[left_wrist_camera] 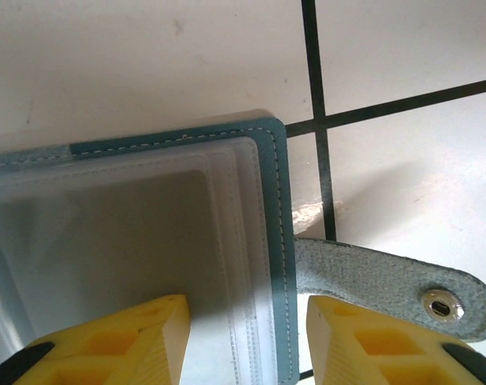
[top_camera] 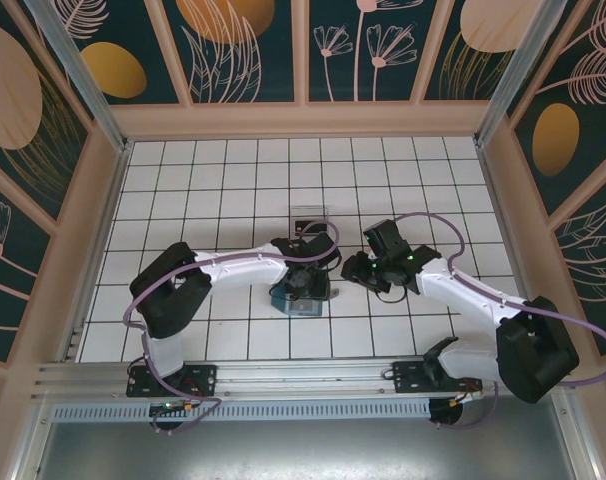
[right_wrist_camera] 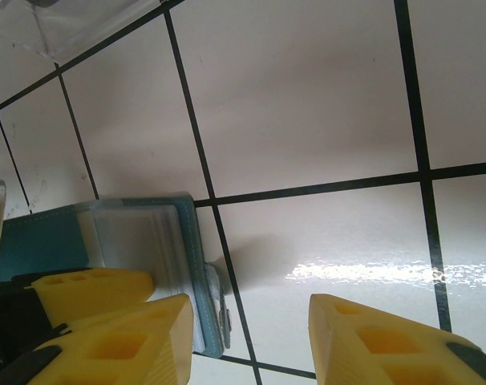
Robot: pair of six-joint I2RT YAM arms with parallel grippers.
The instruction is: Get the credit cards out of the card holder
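left gripper [left_wrist_camera: 247, 321] astride card holder [left_wrist_camera: 139, 224] edge — jaws apart

**White tiled table, two things on it**

The white table [top_camera: 233, 180], ruled in black grid lines, carries a teal card holder [top_camera: 295, 303] lying open near its middle. A clear plastic box [top_camera: 309, 215] sits near it at twelve o'clock.

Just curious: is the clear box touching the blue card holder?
Apart. Right wrist view shows bare tile between clear box and card holder.
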